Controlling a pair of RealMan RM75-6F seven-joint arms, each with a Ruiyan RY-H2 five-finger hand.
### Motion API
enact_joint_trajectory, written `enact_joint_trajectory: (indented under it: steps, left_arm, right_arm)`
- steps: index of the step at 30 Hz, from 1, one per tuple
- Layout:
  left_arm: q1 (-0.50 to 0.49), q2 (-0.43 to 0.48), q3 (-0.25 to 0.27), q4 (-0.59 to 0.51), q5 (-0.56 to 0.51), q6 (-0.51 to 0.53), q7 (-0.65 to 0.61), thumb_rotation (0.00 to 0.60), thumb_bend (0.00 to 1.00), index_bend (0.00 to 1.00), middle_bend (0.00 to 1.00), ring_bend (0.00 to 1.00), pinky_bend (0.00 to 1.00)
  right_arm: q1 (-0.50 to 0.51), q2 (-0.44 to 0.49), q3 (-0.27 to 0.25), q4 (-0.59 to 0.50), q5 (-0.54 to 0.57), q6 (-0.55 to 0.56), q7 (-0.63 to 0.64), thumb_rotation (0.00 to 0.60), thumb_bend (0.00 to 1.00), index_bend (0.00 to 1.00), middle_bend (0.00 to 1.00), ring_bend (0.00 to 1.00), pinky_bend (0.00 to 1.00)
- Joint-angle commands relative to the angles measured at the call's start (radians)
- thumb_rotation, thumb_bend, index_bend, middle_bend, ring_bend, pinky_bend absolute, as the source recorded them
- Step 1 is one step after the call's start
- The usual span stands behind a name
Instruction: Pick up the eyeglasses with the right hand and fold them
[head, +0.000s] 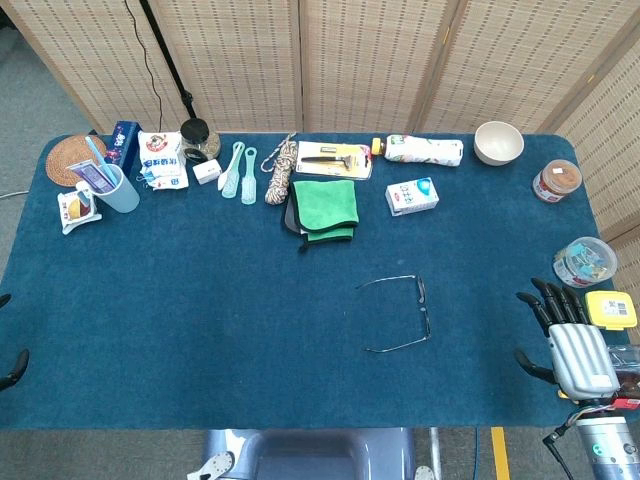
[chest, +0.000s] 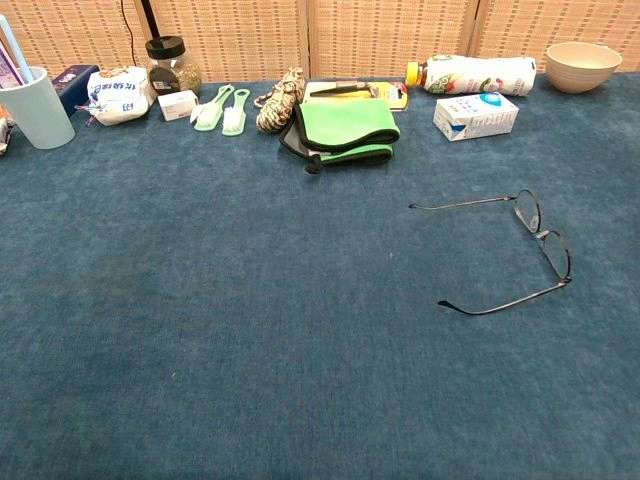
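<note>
The thin wire-framed eyeglasses lie unfolded on the blue tablecloth, right of centre, lenses to the right and both arms pointing left. The chest view shows them in the right half with their arms spread. My right hand hovers at the table's right front corner, well to the right of the glasses, fingers spread and holding nothing. Of my left hand only dark fingertips show at the far left edge, apart and holding nothing. Neither hand appears in the chest view.
A yellow box and a clear tub sit just beside my right hand. Along the back are a green cloth, a milk carton, a bottle, a bowl and a blue cup.
</note>
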Motion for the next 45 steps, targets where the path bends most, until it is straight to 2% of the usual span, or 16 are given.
enact_joint_trajectory:
  steps: [1,12,18,22,32,45]
  left_arm:
    - [-0.001,-0.002,0.000,0.000,-0.001,-0.003,0.002,0.494,0.38,0.11,0.02,0.09,0.00]
    - [-0.002,0.004,-0.005,0.002,-0.001,0.005,-0.002,0.495,0.38,0.11,0.02,0.09,0.00]
    - [-0.004,0.006,-0.005,-0.003,0.002,0.003,-0.001,0.495,0.38,0.11,0.02,0.09,0.00]
    - [-0.008,0.008,-0.006,-0.006,0.000,-0.001,0.003,0.495,0.38,0.11,0.02,0.09,0.00]
    - [-0.017,0.019,-0.018,-0.019,-0.009,-0.002,0.019,0.495,0.38,0.11,0.02,0.09,0.00]
    - [-0.040,0.023,-0.030,-0.047,-0.018,-0.021,0.059,0.494,0.38,0.11,0.02,0.09,0.00]
  right_arm:
    - [0.002,-0.001,0.001,-0.001,0.003,-0.004,-0.002,0.600,0.29,0.17,0.06,0.03,0.00]
    - [0.005,0.006,0.001,-0.008,0.000,-0.005,0.012,0.600,0.29,0.17,0.06,0.04,0.00]
    - [0.011,-0.002,0.006,-0.006,-0.003,-0.008,0.030,0.600,0.29,0.15,0.08,0.08,0.12]
    - [0.025,-0.006,0.012,-0.004,0.000,-0.024,0.039,0.600,0.29,0.19,0.12,0.10,0.15]
    - [0.093,-0.009,0.042,0.008,0.040,-0.123,0.089,0.600,0.29,0.30,0.23,0.16,0.15]
    - [0.243,-0.022,0.094,0.048,0.132,-0.340,0.132,0.600,0.29,0.32,0.24,0.16,0.14]
